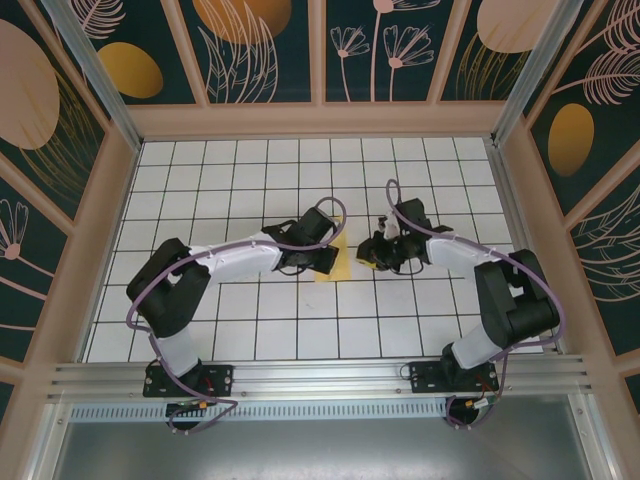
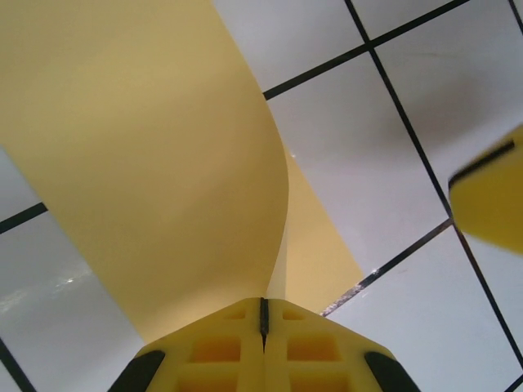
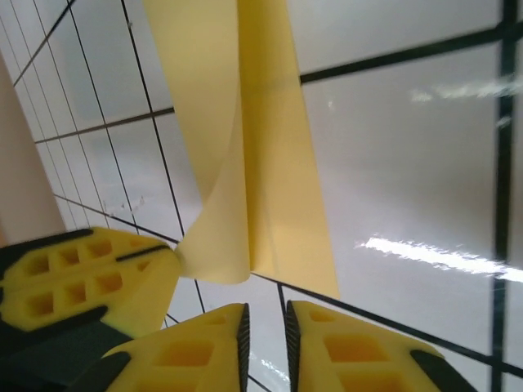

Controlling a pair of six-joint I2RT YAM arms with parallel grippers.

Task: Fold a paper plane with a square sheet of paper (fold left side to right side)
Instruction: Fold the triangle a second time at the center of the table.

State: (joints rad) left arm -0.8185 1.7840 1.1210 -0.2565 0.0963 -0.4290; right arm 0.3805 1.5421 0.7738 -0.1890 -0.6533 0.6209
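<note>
The square sheet of paper [image 1: 340, 268] is yellow and lies partly folded on the white grid tiles at mid-table. My left gripper [image 2: 263, 304] is shut on one edge of it and holds that flap lifted and curled over the part lying flat [image 2: 323, 245]. In the right wrist view the left gripper [image 3: 167, 257] pinches the flap's corner, and the sheet [image 3: 278, 147] runs away from it. My right gripper [image 3: 265, 314] hovers just short of the sheet's right edge, jaws a narrow gap apart with nothing between them. From above, the left gripper [image 1: 328, 262] and right gripper [image 1: 370, 257] face each other across the sheet.
Wooden walls [image 1: 110, 200] with patterned panels fence the tiled table on three sides. Both arm bases sit on the metal rail [image 1: 320, 378] at the near edge. One yellow right fingertip [image 2: 490, 200] shows at the right of the left wrist view.
</note>
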